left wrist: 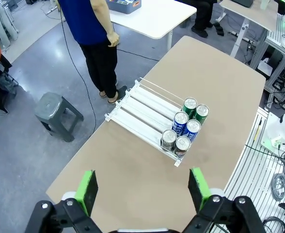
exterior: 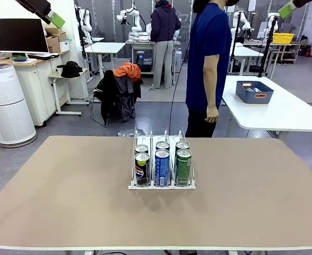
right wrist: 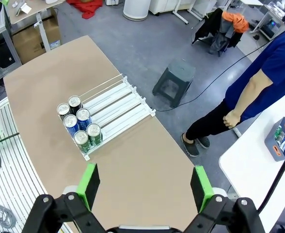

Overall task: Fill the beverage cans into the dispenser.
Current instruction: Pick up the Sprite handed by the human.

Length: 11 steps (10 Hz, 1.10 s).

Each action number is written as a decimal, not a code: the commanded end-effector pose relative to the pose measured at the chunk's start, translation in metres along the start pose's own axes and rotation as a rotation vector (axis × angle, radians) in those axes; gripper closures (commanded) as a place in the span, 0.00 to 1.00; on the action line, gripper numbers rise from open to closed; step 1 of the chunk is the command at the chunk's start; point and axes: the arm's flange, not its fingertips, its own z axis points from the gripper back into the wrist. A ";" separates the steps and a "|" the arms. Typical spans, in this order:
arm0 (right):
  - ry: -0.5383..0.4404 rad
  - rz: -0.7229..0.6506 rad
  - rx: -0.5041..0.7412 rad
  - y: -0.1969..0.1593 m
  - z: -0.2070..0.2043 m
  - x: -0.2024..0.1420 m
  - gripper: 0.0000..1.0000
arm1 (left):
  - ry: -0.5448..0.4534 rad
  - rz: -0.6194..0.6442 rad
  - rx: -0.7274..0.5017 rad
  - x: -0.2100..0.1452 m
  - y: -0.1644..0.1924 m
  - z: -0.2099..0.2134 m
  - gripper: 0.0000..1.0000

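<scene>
1. Task item. The dispenser (exterior: 152, 134) stands at the middle of the counter's far edge, lanes running from my side toward the far side. Six cans (exterior: 162, 167) stand upright in it, two per lane, packed at the near end: dark in the left lane, blue in the middle, green in the right. The far stretch of each lane (left wrist: 142, 109) is bare.

2. Step in hand. Every can I see is already in a lane, so I judge this load complete. Both arms hang high above the counter. The left hand (left wrist: 142, 183) has its fingers wide apart and holds nothing. The right hand (right wrist: 142, 180) is the same.

3. Next move. A further can has to be supplied first, most likely by the person (exterior: 209, 58). It then goes in upright from above, between two dividers and behind the rear can of its lane. The lanes are one can wide, so the can must be centred before lowering.

4. Edges and room. The dispenser's far end is right at the counter's far edge. Bare counter lies to both sides and in front, open for either arm. The tight side is the far one: the person stands just beyond the far edge, in line with the lanes, one hand (exterior: 213, 113) hanging at the side. A stool (right wrist: 174, 77) stands on the floor near that edge.
</scene>
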 end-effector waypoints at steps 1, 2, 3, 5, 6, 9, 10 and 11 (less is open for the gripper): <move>0.002 0.006 0.002 0.003 -0.001 0.002 0.00 | 0.008 0.000 0.002 0.000 0.000 -0.002 0.00; 0.002 0.006 0.002 0.003 -0.001 0.002 0.00 | 0.008 0.000 0.002 0.000 0.000 -0.002 0.00; 0.002 0.006 0.002 0.003 -0.001 0.002 0.00 | 0.008 0.000 0.002 0.000 0.000 -0.002 0.00; 0.002 0.006 0.002 0.003 -0.001 0.002 0.00 | 0.008 0.000 0.002 0.000 0.000 -0.002 0.00; 0.002 0.006 0.002 0.003 -0.001 0.002 0.00 | 0.008 0.000 0.002 0.000 0.000 -0.002 0.00; 0.002 0.006 0.002 0.003 -0.001 0.002 0.00 | 0.008 0.000 0.002 0.000 0.000 -0.002 0.00; 0.002 0.006 0.002 0.003 -0.001 0.002 0.00 | 0.008 0.000 0.002 0.000 0.000 -0.002 0.00; 0.002 0.006 0.002 0.003 -0.001 0.002 0.00 | 0.008 0.000 0.002 0.000 0.000 -0.002 0.00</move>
